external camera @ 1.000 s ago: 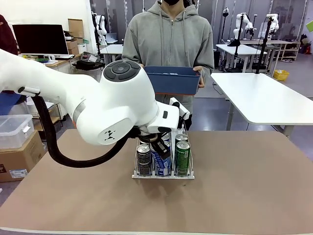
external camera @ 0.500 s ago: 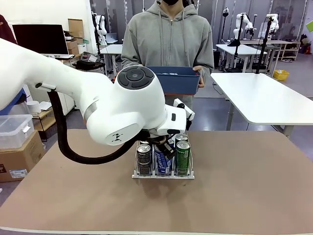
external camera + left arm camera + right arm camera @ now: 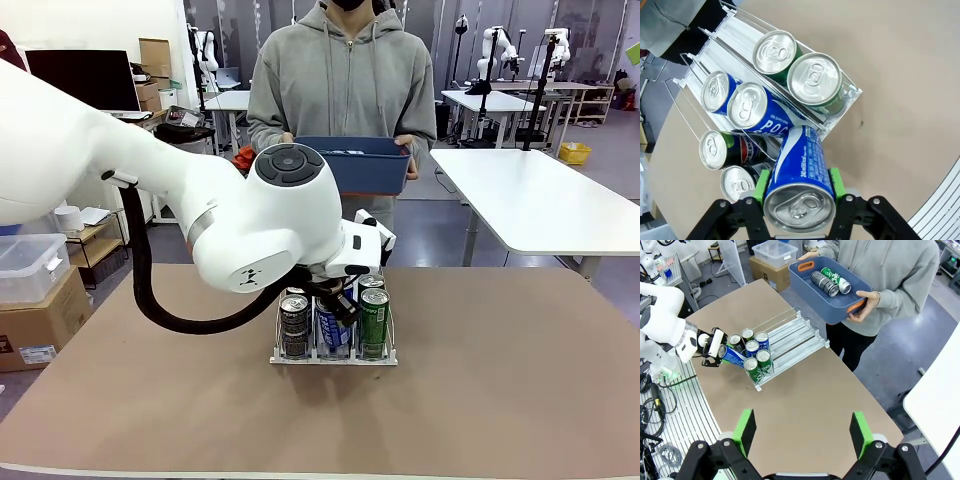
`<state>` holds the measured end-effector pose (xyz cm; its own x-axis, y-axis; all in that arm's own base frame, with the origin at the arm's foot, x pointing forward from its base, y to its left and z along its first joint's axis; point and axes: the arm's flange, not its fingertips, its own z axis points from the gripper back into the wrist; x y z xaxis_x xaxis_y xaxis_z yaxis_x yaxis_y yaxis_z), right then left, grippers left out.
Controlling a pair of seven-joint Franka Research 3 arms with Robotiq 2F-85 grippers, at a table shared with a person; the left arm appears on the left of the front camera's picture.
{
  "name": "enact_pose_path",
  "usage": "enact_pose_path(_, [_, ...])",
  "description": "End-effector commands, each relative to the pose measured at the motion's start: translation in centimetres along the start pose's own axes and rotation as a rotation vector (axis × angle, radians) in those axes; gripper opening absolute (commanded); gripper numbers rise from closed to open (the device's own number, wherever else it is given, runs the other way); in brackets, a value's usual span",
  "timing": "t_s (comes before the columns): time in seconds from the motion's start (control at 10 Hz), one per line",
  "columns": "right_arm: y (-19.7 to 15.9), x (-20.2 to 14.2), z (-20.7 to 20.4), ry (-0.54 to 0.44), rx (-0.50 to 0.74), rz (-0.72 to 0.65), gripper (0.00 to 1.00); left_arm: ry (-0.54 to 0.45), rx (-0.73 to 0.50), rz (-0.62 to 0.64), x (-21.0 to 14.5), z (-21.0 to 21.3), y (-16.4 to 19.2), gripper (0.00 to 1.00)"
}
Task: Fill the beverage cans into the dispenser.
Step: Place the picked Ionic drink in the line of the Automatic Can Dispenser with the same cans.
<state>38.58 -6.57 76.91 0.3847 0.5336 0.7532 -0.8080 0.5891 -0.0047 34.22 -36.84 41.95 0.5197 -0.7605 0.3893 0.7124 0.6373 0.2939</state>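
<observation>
My left gripper (image 3: 798,186) is shut on a blue-and-white POCARI can (image 3: 799,172), green pads (image 3: 760,187) pressed on its sides. The can is tilted, its lower end at the front of the dispenser's (image 3: 842,107) middle lane. The three wire lanes hold two green cans (image 3: 814,79), two blue cans (image 3: 747,106) and two dark cans (image 3: 715,149). In the front view the left gripper (image 3: 337,302) hangs just above the dispenser (image 3: 333,352), half hidden by the big white arm. The right gripper (image 3: 802,435) is open, high above the table, looking down on the dispenser (image 3: 790,340).
At the table's far side a person holds a blue bin (image 3: 355,165) with both hands; a few more cans (image 3: 826,282) lie in it. The left arm's thick elbow (image 3: 260,220) blocks some of the view behind the left part of the table.
The left arm's elbow has swung to the right and sunk a little. The held blue can stays at the front of the middle lane. The right gripper stays open.
</observation>
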Motion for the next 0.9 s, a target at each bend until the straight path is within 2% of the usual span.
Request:
enact_pose_path(0.0, [0.2, -0.1, -0.3, -0.002, 0.005, 0.002, 1.00, -0.016, 0.057, 0.030, 1.6, -1.4, 1.3, 0.57])
enact_pose_path(0.5, [0.2, -0.1, -0.3, -0.002, 0.005, 0.002, 1.00, 0.029, 0.002, 0.043, 4.0, -4.0, 2.1, 0.57])
enact_pose_path(0.8, [0.2, -0.1, -0.3, -0.002, 0.005, 0.002, 1.00, 0.211, -0.073, 0.039, 4.5, -5.8, 2.6, 0.57])
